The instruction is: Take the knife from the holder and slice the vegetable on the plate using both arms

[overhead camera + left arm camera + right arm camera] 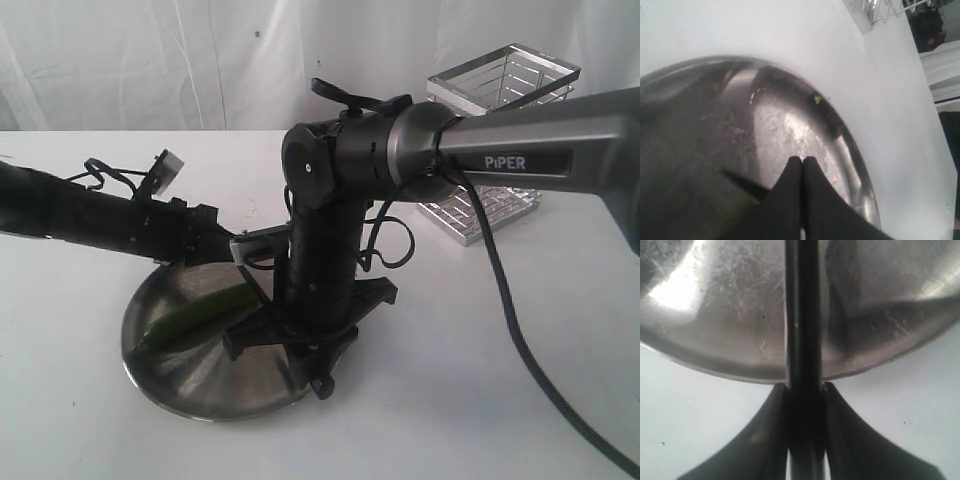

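Your right tool (pixel 804 386) is clenched on the knife (pixel 802 330): in the right wrist view its two dark fingers (pixel 767 440) press against either side of the slim black bar. From there the knife runs straight out across the rim of the plate (pixel 715 315) and over the scuffed steel. You cannot tell from these views whether the blade touches anything.

Your left tool (pixel 802 161) is clenched on nothing, its two pointed tips pressed together. It hangs just over the inside of the plate, near the rim, and a small green fleck (pixel 816 99) lies on the steel beyond it.

In the exterior view your right arm (pixel 520 150) reaches in from the right across the middle, its wrist turned down over the plate. Your left arm (pixel 90 215) comes in low from the left, and its forward end is over the far side of the plate.

The vegetable (pixel 195 318) lies on the left part of the plate, below the left arm's end and just beside the right arm's wrist.

The holder (pixel 505 80) stands on the white worktop (pixel 480 380) at the far right. The right arm partly hides it, and it is well apart from the plate.
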You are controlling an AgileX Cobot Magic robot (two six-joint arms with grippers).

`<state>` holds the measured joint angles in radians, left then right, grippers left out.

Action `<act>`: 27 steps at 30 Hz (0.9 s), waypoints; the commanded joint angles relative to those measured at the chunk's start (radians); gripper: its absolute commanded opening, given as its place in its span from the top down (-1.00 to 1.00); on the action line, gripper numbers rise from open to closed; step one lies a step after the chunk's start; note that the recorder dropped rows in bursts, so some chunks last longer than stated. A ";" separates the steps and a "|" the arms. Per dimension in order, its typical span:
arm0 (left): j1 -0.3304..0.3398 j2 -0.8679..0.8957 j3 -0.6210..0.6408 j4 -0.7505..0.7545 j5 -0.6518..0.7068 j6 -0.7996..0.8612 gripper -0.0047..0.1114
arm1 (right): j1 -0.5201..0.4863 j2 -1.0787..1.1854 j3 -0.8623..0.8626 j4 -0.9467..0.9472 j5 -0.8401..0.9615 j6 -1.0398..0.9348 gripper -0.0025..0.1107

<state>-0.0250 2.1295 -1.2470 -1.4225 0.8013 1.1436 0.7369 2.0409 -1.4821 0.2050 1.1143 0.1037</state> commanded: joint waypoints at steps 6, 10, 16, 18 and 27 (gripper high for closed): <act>0.001 -0.003 -0.030 -0.024 0.029 0.008 0.92 | 0.000 -0.005 -0.006 0.003 -0.006 -0.013 0.96; 0.001 0.012 -0.028 0.021 0.029 0.008 0.92 | 0.000 -0.005 -0.006 0.003 -0.006 -0.013 0.96; 0.001 0.012 -0.008 0.035 -0.008 0.008 0.92 | 0.000 -0.005 -0.006 -0.001 -0.017 -0.002 0.96; 0.001 0.012 0.003 0.038 -0.022 0.008 0.92 | 0.000 -0.005 -0.006 -0.001 -0.021 0.005 0.96; 0.001 0.012 0.006 -0.021 -0.002 0.017 0.92 | 0.000 -0.005 -0.006 -0.054 -0.040 0.057 0.96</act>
<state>-0.0250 2.1404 -1.2515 -1.4196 0.7843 1.1453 0.7375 2.0409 -1.4821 0.1770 1.0958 0.1327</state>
